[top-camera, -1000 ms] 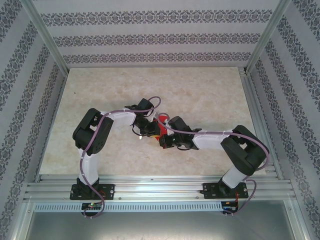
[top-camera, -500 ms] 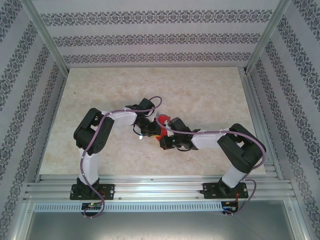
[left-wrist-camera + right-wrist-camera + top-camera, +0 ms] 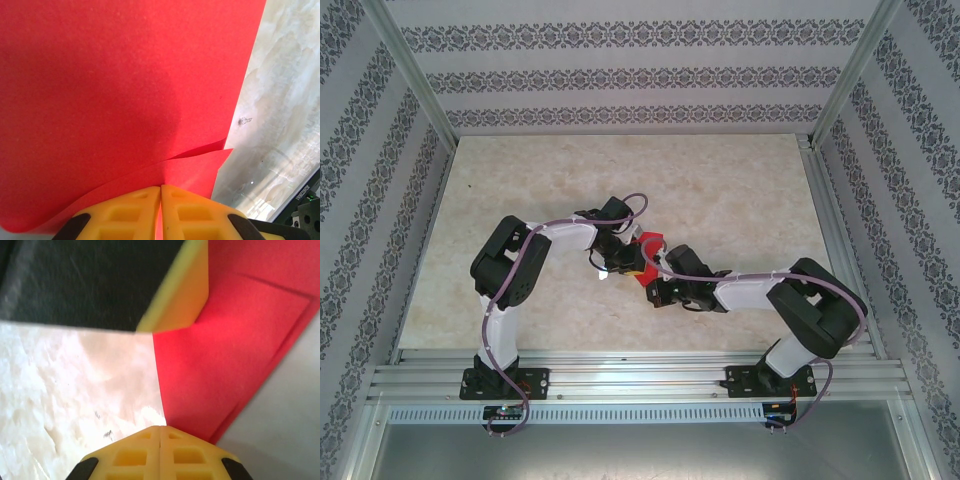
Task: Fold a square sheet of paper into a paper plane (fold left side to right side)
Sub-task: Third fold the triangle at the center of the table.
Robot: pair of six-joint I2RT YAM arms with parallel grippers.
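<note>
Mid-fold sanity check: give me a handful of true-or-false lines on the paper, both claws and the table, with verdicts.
1. The paper sits between the two claws, near the middle of the table. True.
2. The right claw is wide open. False: its fingers are shut together, tips beside the paper's edge.
3. The paper is one flat layer. False: the left wrist view shows one layer overlapping another.
4. The left claw is closed on the paper. True.
5. The table top is dark wood. False: it is pale and marble-patterned.
</note>
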